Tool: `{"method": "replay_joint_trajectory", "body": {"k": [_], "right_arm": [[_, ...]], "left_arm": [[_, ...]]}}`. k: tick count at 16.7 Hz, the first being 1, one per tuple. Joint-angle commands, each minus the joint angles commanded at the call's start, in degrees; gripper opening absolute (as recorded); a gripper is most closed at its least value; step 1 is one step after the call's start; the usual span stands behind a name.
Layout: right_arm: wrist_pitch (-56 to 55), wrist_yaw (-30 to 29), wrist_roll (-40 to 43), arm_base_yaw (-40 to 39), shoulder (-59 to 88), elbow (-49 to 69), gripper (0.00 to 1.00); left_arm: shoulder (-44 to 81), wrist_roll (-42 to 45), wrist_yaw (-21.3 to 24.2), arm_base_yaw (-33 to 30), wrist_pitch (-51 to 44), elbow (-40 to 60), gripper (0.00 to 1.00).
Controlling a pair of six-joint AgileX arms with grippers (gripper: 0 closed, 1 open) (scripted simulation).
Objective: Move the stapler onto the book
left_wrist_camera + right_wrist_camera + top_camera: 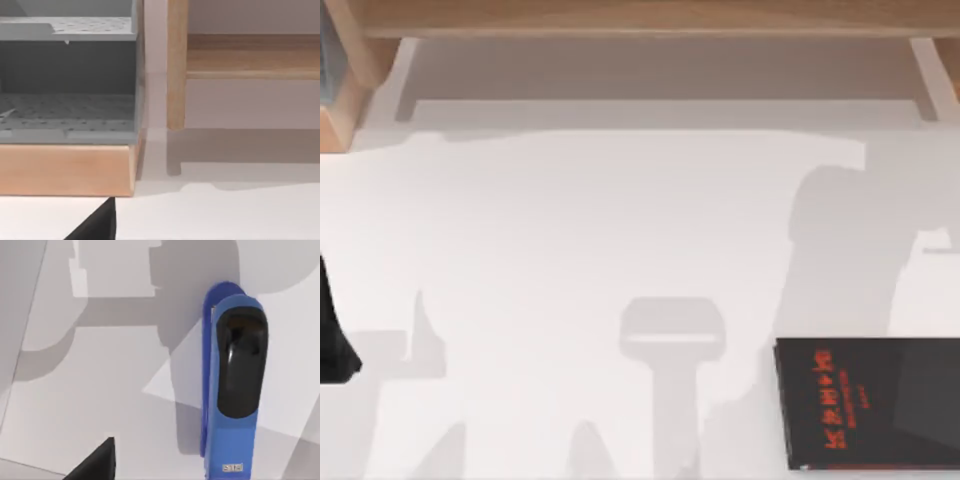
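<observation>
- The small, narrow, bright blue stapler point(232, 390) with a black top pad lies flat on the white counter point(570, 250). In the right wrist view it sits directly below that camera, so I judge it close under the right hand.
- In that view its long axis runs straight away from the lens, rounded end farthest and labelled end nearest. How that axis sits on the counter's clock face I cannot tell.
- A black wedge in the right wrist view is probably part of the right hand. Whether its fingers are apart or together cannot be told.
- The flat black book point(870, 405) with red characters and a thin reddish edge lies at about 4 o'clock on the counter in the top view, running off the right edge, with nothing on its cover.
- The left arm point(335, 330) is parked at 9 o'clock, a dark shape at the counter's left edge. Its wrist camera faces a grey perforated shelf unit point(67, 107) on a light wooden frame point(65, 170). Its finger state cannot be told either.
- The right arm is the nearer one, on the book's side, so the lift falls to it.
</observation>
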State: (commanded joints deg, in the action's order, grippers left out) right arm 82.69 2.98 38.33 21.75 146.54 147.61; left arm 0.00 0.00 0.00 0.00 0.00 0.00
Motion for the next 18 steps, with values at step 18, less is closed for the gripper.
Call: {"method": "replay_joint_trajectory", "body": {"k": [18], "right_arm": [[-0.1, 0.4, 1.9, 0.2, 5.2, 1.1, 1.00]], "left_arm": [[0.0, 0.0, 0.0, 0.0, 0.0, 0.0, 1.00]]}}
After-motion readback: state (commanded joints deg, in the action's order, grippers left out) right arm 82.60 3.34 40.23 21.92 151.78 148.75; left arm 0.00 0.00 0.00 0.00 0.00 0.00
